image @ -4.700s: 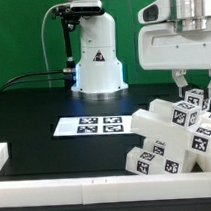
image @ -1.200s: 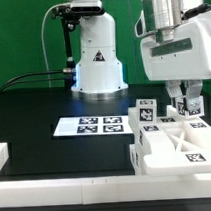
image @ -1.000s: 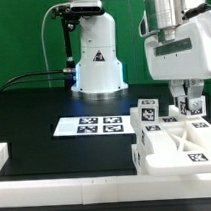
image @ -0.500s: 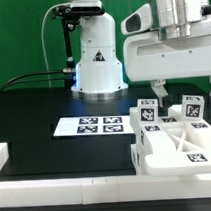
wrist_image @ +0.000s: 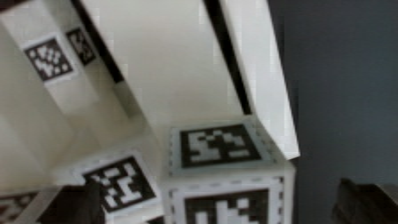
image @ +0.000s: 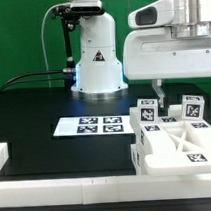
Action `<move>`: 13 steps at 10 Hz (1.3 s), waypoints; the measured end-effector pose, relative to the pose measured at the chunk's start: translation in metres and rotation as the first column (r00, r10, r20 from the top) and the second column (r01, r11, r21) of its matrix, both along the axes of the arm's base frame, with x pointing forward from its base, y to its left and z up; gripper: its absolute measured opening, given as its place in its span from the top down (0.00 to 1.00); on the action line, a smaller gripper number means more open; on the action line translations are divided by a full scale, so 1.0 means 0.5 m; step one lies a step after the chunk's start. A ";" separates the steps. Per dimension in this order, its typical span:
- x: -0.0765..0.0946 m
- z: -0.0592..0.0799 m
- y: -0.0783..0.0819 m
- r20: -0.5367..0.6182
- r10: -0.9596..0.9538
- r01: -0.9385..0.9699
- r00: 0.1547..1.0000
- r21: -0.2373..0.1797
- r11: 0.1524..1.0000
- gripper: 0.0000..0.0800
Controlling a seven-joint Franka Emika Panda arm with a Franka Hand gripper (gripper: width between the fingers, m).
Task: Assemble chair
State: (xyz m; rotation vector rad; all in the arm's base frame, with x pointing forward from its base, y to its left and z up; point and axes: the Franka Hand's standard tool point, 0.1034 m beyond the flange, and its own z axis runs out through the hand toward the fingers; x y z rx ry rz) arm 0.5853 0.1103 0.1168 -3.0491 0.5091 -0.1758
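Blocky white plastic chair assembly with square black-and-white tags (image: 176,142) resting on the black table (image: 44,107), at the exterior view's right, against the raised white table border (image: 68,183). Two-finger gripper (image: 183,92) positioned directly above the assembly, jaws spread wide, nothing held; one dark fingertip (image: 160,95) visible just over the tagged upper posts, not touching. Thin flat white marker board (image: 91,124) lying just beside the assembly, toward the exterior view's left. Wrist view filled with tagged white block tops (wrist_image: 217,145) and long white bars (wrist_image: 169,60), close under the camera. Judged step: grasping the assembly again. Recommended: close the jaws on the tagged post between them.
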 end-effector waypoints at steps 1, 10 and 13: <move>0.000 0.000 0.000 -0.001 -0.012 0.012 1.000 0.001 1.000 0.36; 0.003 -0.002 0.014 -0.059 -0.811 0.808 0.582 0.155 0.569 0.65; 0.003 -0.001 0.013 -0.044 -0.753 0.750 0.656 0.147 0.645 0.64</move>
